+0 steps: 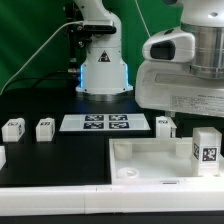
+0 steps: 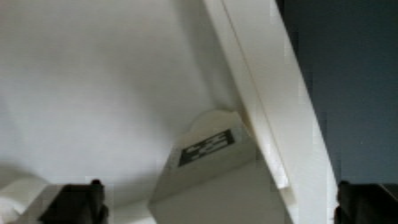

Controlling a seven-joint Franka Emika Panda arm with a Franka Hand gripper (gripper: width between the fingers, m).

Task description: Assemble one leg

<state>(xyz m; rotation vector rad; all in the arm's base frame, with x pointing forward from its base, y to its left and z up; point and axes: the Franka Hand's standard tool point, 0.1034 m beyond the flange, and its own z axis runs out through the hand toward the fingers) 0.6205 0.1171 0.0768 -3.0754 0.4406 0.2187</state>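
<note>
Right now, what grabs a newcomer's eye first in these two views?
The robot arm looms big at the exterior view's right, over the large white tray piece at the front. A tagged leg stands upright at the tray's right end; the wrist view shows it close up between the open fingers. The marker board lies mid-table, with loose legs to the left.

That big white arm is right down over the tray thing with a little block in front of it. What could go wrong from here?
1. In the wrist view the leg sits between the open claw fingers, tight against the tray wall. Closing could catch the wall or grab the leg crooked.

2. In the exterior view the leg stands at the tray's corner, so a nudge might tip it.

3. Another leg lies close behind and could get bumped.
</note>
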